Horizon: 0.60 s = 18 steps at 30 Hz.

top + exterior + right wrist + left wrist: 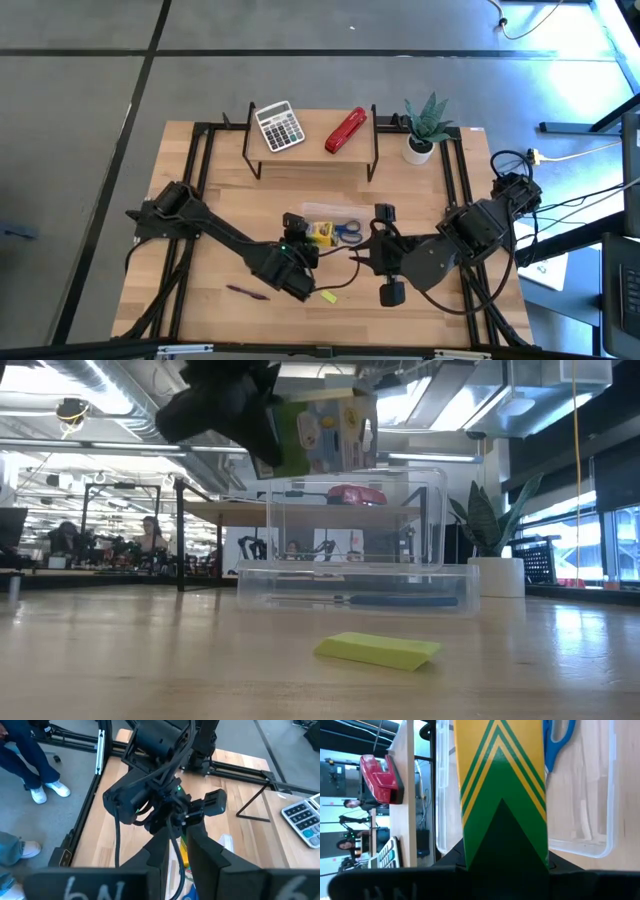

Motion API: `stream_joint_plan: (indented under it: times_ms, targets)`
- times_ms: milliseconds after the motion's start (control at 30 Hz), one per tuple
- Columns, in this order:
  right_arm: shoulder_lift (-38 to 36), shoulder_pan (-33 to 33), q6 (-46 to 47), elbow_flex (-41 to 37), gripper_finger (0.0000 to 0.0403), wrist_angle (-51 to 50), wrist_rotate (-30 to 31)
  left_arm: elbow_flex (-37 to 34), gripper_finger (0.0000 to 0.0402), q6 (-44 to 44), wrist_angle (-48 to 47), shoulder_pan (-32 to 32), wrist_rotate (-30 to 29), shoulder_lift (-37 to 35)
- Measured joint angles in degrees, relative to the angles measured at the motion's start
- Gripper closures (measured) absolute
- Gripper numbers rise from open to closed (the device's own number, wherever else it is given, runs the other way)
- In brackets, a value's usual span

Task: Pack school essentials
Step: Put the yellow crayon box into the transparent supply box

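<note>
On the left of the wooden desk (215, 215) lies a thin dark purple pen (246, 292). Next comes the left hand (304, 252), clamped on a small yellow-green printed box (325, 432), which it holds up in the air over the near edge of a clear plastic tub (355, 575). Inside the tub lie the blue-handled scissors (346, 232). A flat little yellow block (378, 650) lies on the desk in front of the tub, near the left arm. At the back, a grey calculator (279, 127) and a red stapler (346, 131) sit on a raised shelf. The right hand (382, 250) waits just right of the tub, its fingers (207, 857) a little apart and holding nothing. A green potted plant (424, 127) stands at the back right.
</note>
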Motion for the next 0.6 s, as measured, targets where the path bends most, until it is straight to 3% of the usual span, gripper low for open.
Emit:
stream_joint_plan:
  times_ms: [600]
  targets:
    - [0.00,0.00,0.13,0.00,0.0334,-0.04,-0.02,-0.04,0.0321,-0.12,2.50,0.43,-0.17,2.64]
